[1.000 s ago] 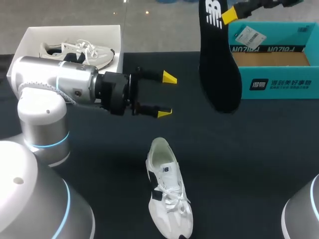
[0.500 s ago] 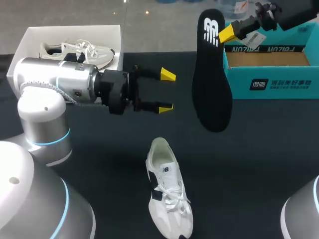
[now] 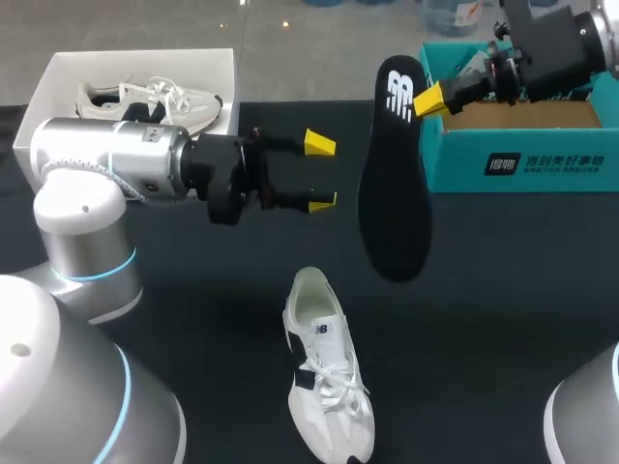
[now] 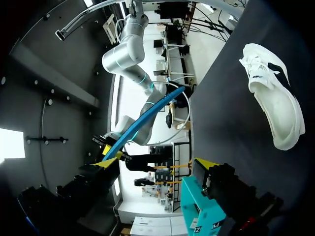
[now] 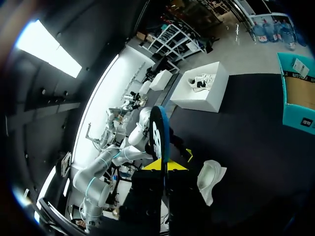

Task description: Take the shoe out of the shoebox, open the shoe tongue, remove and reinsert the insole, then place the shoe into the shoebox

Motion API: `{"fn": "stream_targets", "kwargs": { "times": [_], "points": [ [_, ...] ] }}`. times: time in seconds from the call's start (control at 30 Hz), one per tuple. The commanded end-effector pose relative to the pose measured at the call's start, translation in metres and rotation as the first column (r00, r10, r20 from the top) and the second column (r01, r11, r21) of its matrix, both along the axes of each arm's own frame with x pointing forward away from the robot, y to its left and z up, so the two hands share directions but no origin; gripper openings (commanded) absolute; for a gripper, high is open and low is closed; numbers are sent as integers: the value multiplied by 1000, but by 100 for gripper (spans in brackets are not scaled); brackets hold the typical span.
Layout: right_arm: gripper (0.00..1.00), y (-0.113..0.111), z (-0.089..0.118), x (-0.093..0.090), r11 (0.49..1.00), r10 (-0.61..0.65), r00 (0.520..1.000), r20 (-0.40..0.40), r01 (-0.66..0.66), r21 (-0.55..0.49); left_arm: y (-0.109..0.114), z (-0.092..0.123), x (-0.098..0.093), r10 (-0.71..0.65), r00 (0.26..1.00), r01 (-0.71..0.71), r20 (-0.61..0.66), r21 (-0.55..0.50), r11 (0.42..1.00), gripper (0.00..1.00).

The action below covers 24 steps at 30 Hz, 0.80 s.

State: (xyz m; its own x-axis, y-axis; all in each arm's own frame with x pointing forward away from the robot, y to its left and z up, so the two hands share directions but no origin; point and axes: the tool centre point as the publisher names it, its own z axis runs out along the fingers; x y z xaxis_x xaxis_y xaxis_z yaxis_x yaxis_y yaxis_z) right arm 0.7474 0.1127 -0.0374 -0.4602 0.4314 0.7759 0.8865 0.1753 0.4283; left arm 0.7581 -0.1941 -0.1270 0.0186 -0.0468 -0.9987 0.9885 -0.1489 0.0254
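The shoe [image 3: 327, 372] lay laces-up on the dark table [image 3: 503, 290], outside any box. At far left a white box [image 3: 58, 72] held another shoe [image 3: 145, 101]. The left gripper [image 3: 321, 172] hung wide open, holding nothing. The right gripper [image 3: 427, 100] pinched the dangling black insole [image 3: 392, 203] beside the teal shoebox [image 3: 542, 164].

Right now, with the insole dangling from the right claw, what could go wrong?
1. The right claw pinches the insole only at one end; the rest hangs free, so it may swing or slip.
2. The open left claw hovers beside it; either arm moving in could knock it.
3. The shoe lies loose on the table; the insole's tip may shove it instead of entering.
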Motion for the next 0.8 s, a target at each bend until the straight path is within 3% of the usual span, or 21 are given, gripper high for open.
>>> {"fn": "stream_targets", "kwargs": {
  "times": [0.03,0.43,0.8],
  "points": [
    [0,8,-14,6,999,20,1000,-20,-19,34,-2,-1,-2,15,1000,-15,8,2,1000,100],
    [0,24,-43,9,994,50,995,-81,-42,98,-4,1,-10,40,997,-40,64,-9,999,100],
    [0,30,-52,23,991,63,994,-94,-51,127,-5,2,-16,40,992,-40,118,-1,999,100]
  ]
}}
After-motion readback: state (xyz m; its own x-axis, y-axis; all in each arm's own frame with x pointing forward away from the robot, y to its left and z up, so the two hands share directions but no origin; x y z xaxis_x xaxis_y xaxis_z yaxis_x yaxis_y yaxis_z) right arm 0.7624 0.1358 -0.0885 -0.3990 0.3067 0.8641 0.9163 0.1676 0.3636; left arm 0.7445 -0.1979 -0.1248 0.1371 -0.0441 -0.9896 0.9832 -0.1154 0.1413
